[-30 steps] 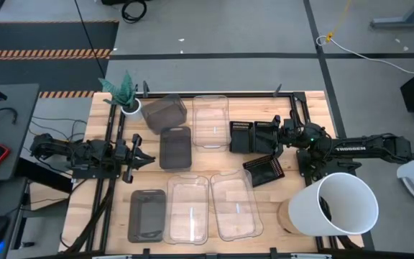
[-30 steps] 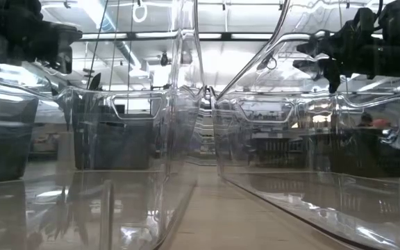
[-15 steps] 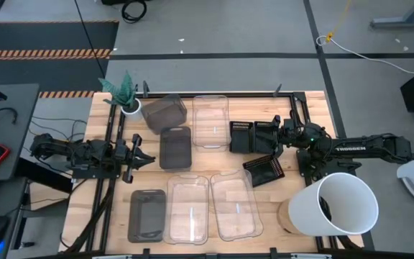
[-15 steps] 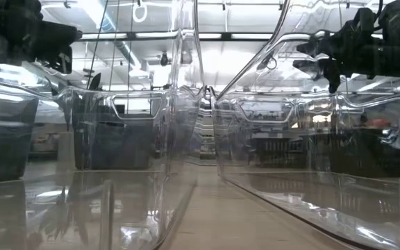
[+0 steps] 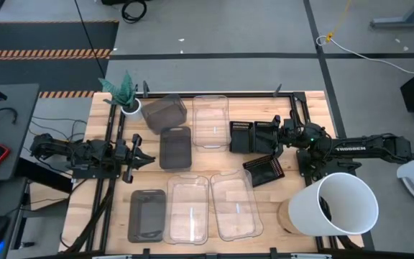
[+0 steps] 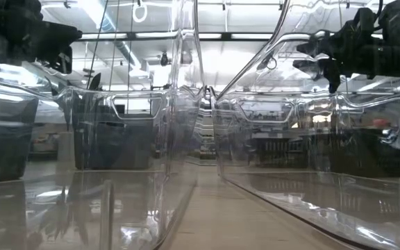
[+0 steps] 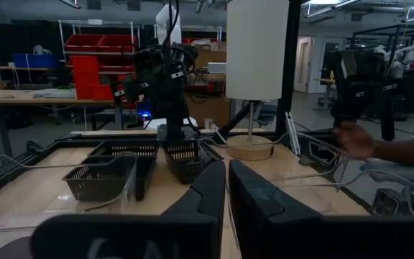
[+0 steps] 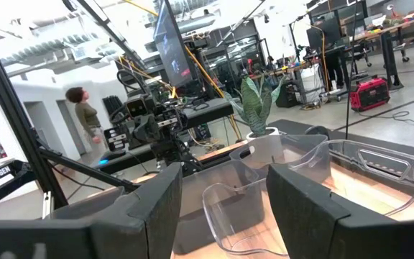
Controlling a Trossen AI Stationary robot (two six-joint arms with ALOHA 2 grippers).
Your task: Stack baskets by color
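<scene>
The left gripper (image 5: 144, 158) is raised at the table's left side, its two dark fingers (image 7: 254, 198) nearly touching with only a thin slit between them and nothing held; it points across at a smoky dark grey rectangular plastic basket (image 5: 175, 147) just beside its tips. The right gripper (image 5: 274, 139) is at the right side, its fingers (image 8: 304, 193) spread wide with empty space between, hovering by the small black slotted square baskets (image 5: 251, 135). Two of these stand side by side near the table's far edge, and a third (image 5: 264, 170) lies tilted just in front of them.

A clear rectangular plastic basket with rounded corners (image 5: 210, 120) lies at the far middle, with another smoky grey one (image 5: 164, 112) to its left, next to a small white plant pot (image 5: 130, 106). Along the near edge sit a third grey basket (image 5: 146, 215) and two clear ones (image 5: 188, 208) (image 5: 235, 205) side by side. A lamp with a big white cylindrical shade (image 5: 338, 203) stands at the near right corner of the wooden table (image 5: 272, 209)
</scene>
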